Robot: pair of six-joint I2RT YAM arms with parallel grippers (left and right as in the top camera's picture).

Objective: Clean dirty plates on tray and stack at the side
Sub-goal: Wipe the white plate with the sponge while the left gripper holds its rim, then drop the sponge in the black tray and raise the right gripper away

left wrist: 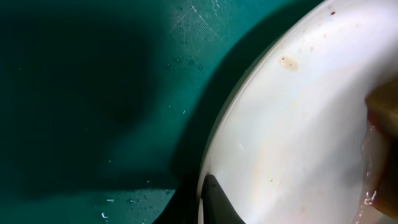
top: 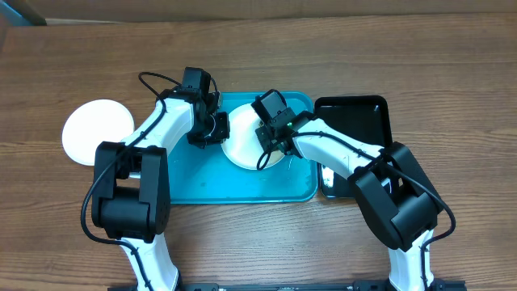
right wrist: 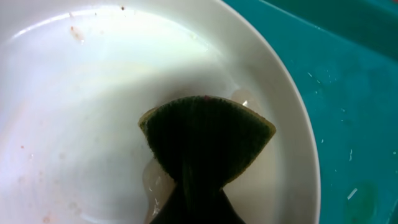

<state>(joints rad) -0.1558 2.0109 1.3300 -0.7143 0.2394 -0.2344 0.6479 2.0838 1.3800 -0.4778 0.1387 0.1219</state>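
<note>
1 plate [top: 97, 132] looks done, desk [top: 266, 242] left edge. Left hand [top: 207, 129] pinches dirty plate [top: 242, 145] rim on tray [top: 202, 182]; right hand [top: 273, 142] has just gripped sponge [right wrist: 205, 140].

Plate [top: 241, 145] in tray [top: 242, 182], sponge [right wrist: 208, 140] on plate.
Second plate [top: 97, 132] on table [top: 258, 48] left of tray; smaller tray [top: 355, 113] just right of it.

Even overhead light, wrist close-ups soft — glare on plate [right wrist: 124, 81]
</note>
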